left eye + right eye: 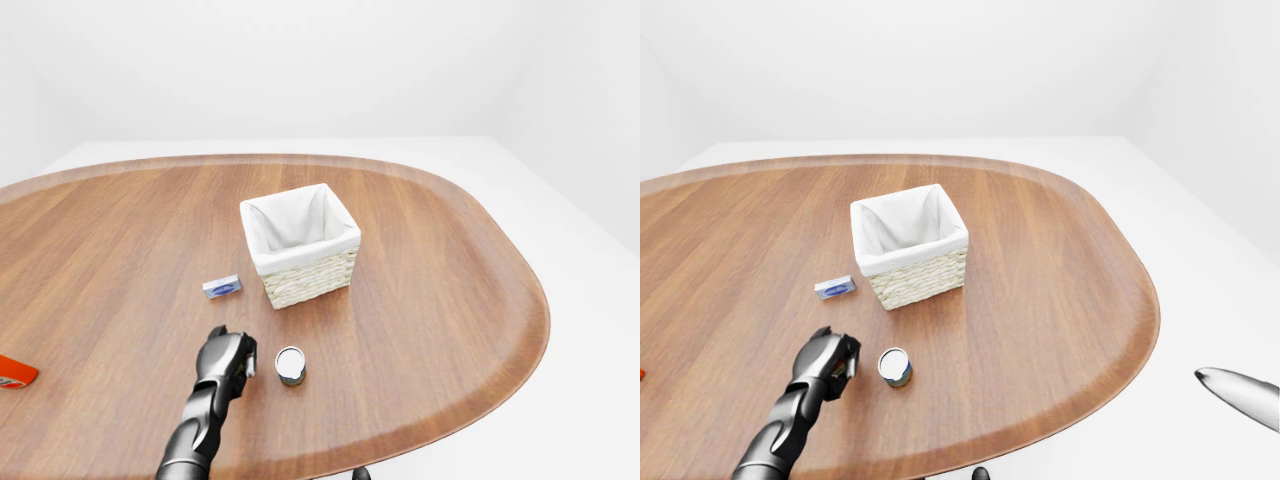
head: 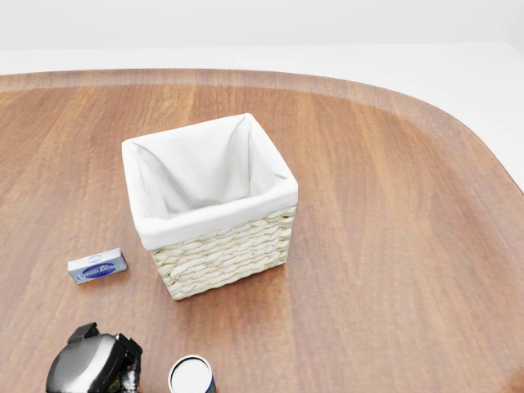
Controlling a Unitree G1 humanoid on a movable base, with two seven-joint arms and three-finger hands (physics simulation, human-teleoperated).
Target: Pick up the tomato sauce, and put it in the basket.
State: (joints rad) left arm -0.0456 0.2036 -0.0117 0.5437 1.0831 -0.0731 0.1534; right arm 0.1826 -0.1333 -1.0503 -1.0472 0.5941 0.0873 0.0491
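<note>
The tomato sauce is a small can with a white lid (image 1: 290, 365), standing upright on the wooden table (image 1: 440, 300) toward the bottom of the left-eye view. The wicker basket with a white cloth lining (image 2: 221, 254) stands just above it and holds nothing. My left hand (image 1: 240, 362) is low over the table just left of the can. Its fingers point toward the can with a small gap between them, and they hold nothing. A grey pointed part of my right arm (image 1: 1240, 395) shows at the right edge of the right-eye view, off the table. Its fingers cannot be made out.
A small blue-and-white box (image 2: 97, 266) lies on the table left of the basket. A red-orange object (image 1: 15, 372) is cut off by the left edge of the left-eye view. The table's rounded edge (image 1: 540, 330) curves along the right.
</note>
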